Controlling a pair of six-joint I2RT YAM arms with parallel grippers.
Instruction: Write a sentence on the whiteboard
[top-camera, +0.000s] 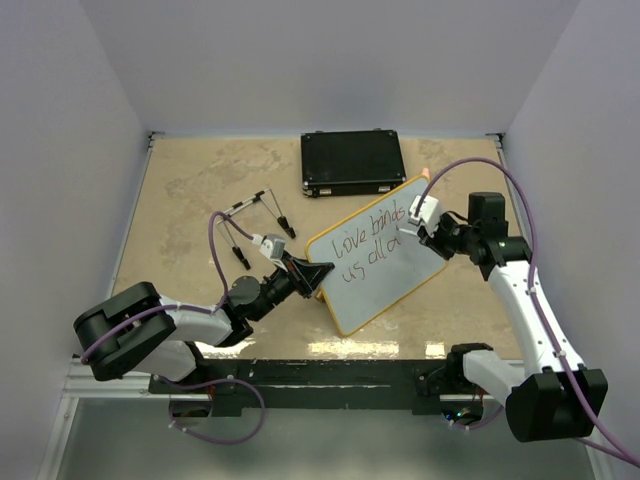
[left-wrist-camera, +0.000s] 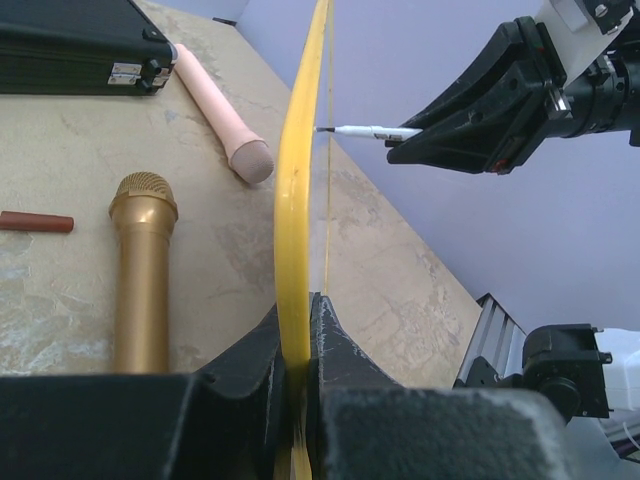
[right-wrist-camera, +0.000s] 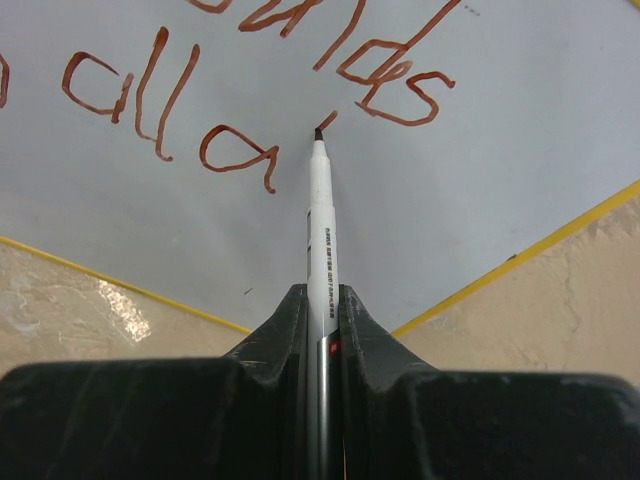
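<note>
The whiteboard (top-camera: 385, 262), with a yellow frame, lies slanted at mid-table. My left gripper (top-camera: 314, 276) is shut on its left edge; in the left wrist view the frame (left-wrist-camera: 293, 190) runs edge-on between the jaws of that gripper (left-wrist-camera: 298, 312). The sentence (top-camera: 368, 240) reads "love binds" above "us all", followed by another "a". My right gripper (top-camera: 427, 232) is shut on a white marker (right-wrist-camera: 320, 230). The marker's tip touches the board face (right-wrist-camera: 520, 170) at a short fresh stroke right of the last "a". The marker (left-wrist-camera: 375, 131) also shows in the left wrist view.
A black case (top-camera: 352, 163) lies behind the board. A gold microphone (left-wrist-camera: 143, 270), a pink microphone (left-wrist-camera: 220, 105) and a red-brown cap (left-wrist-camera: 35, 221) lie on the table beyond the board's back. Thin black-tipped sticks (top-camera: 262, 215) lie at left. Walls enclose the table.
</note>
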